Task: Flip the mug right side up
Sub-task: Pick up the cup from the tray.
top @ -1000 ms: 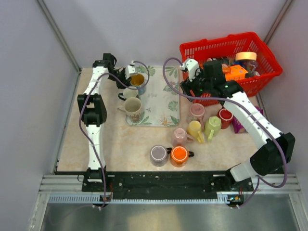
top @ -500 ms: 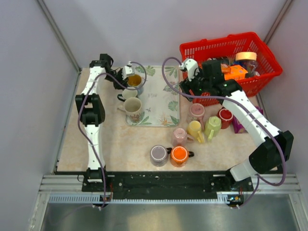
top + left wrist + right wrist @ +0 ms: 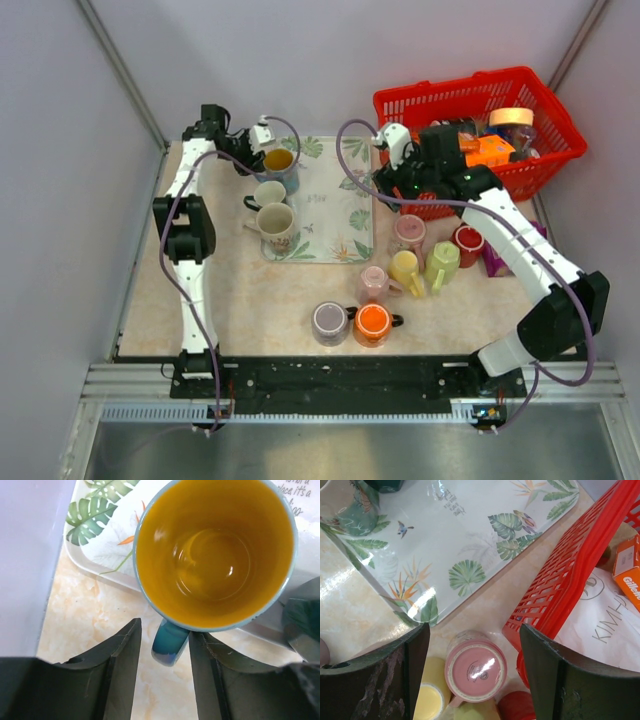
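Now the blue mug stands upright on the tray's far-left corner. The left arm is stretched far, and the left gripper's fingers are parted around the mug's handle. The right gripper, spread, hovers over an upturned pink mug. There are ten mugs in all and one basket.

Mug on tray far corner, basket right

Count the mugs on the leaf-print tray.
3, in a row along the left edge of the tray: a yellow-lined blue mug at the far corner, a small mug in the middle, a floral mug nearest. None seems hidden.
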